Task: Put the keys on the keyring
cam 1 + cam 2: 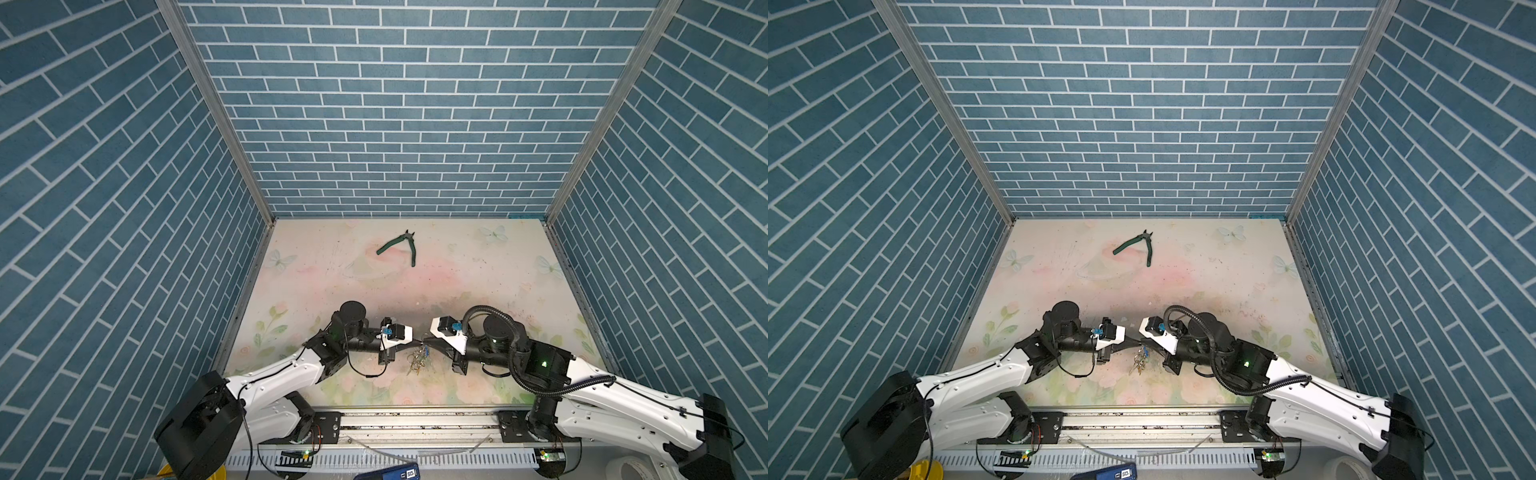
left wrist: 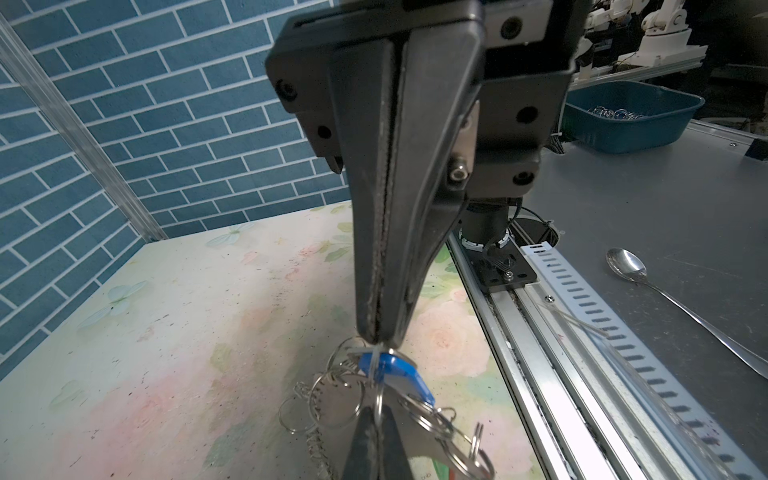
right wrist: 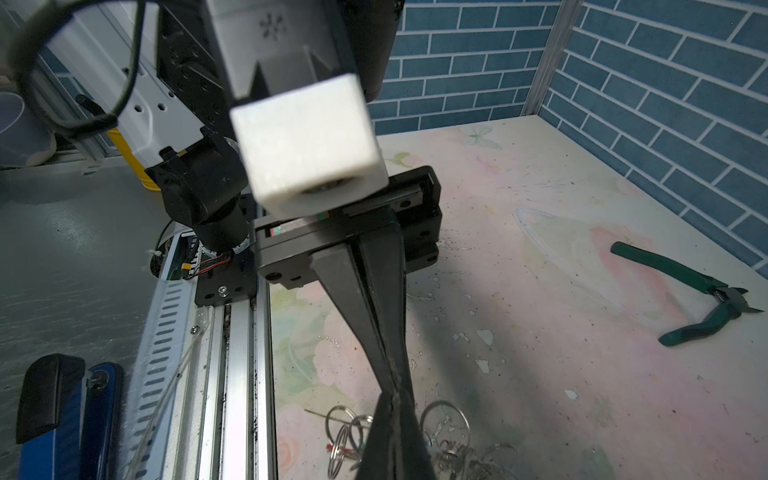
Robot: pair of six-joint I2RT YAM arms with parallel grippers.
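Note:
In both top views my two grippers meet tip to tip above the table's near middle, the left gripper (image 1: 419,341) (image 1: 1138,341) and the right gripper (image 1: 425,341) (image 1: 1144,343). Below them hangs the keyring (image 1: 419,360) (image 1: 1140,362), a bunch of silvery rings. In the left wrist view the left gripper (image 2: 376,411) is shut on a thin silvery ring seen edge-on. The right gripper (image 2: 376,343) is shut on the same ring's far end. The keys' blue tag (image 2: 401,374) hangs right at that tip; its metal key is not clear. Grey hoop and rings (image 2: 336,399) dangle behind. In the right wrist view both tips (image 3: 392,390) touch.
Green-handled pliers (image 1: 401,246) (image 1: 1138,246) (image 3: 698,299) lie open near the back wall. Blue brick walls enclose three sides. The arm rail (image 1: 415,419) runs along the front edge. Beyond it lie a spoon (image 2: 627,266), a blue tub (image 2: 631,120) and a blue-black tool (image 3: 70,415).

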